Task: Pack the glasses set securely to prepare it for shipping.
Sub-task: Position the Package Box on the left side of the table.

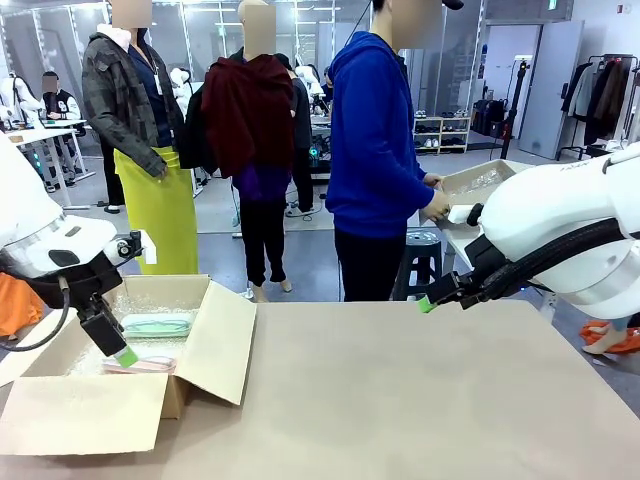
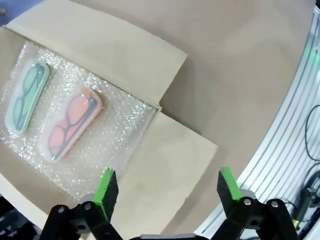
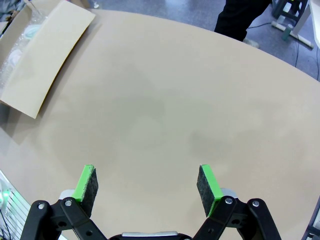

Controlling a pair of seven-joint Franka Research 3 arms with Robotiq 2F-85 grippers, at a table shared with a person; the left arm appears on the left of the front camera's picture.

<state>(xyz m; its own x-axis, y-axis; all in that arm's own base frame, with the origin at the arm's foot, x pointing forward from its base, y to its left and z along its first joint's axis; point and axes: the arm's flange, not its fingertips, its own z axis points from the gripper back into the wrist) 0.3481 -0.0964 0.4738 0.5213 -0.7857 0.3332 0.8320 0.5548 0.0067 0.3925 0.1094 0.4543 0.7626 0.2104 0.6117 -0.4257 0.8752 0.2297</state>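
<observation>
Currently, the open cardboard box [image 2: 125, 65] sits at the 9 o'clock side of the surface [image 1: 420, 390], flaps spread. Inside, on bubble wrap [image 2: 105, 145], the mint-green case [image 2: 26, 95] and the pink case [image 2: 70, 122] lie side by side, apparently not touching. The left tool [image 2: 167, 187] hangs above the box's near flap, jaws wide apart, holding nothing. The right tool [image 3: 145, 184], at 3 o'clock, is likewise spread and empty over bare surface. A person in a blue hoodie [image 1: 375, 150] stands at 12 o'clock.
</observation>
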